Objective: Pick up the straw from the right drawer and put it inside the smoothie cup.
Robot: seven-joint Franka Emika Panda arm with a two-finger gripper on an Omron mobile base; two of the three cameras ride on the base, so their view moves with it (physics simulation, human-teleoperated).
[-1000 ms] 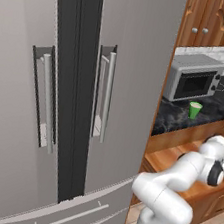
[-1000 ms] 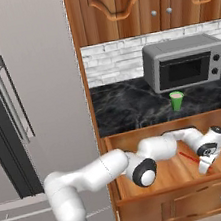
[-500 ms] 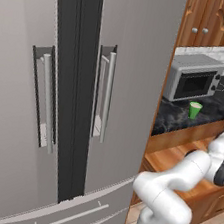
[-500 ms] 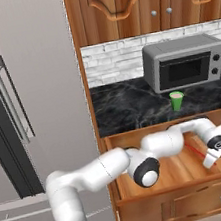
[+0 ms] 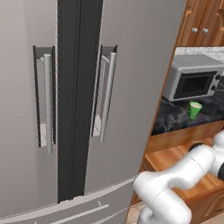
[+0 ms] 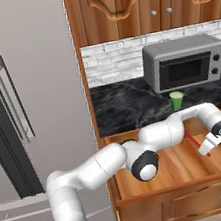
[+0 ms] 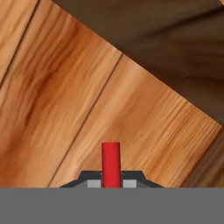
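One green smoothie cup (image 5: 195, 109) stood on dark counter (image 5: 183, 119) before microwave (image 5: 193, 79) in left base view. Right base view: gripper (image 6: 207, 148) hovered over open right drawer (image 6: 173, 173), red straw (image 6: 194, 141) slanted between its fingers. Hand view: fingertips (image 7: 92, 180) were clamped on straw, wooden drawer floor beyond.

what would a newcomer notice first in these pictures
The white arm stretches into the open right drawer, its gripper shut on the thin red straw above the wooden drawer floor. Behind it, the green smoothie cup stands on the dark counter before the grey microwave.
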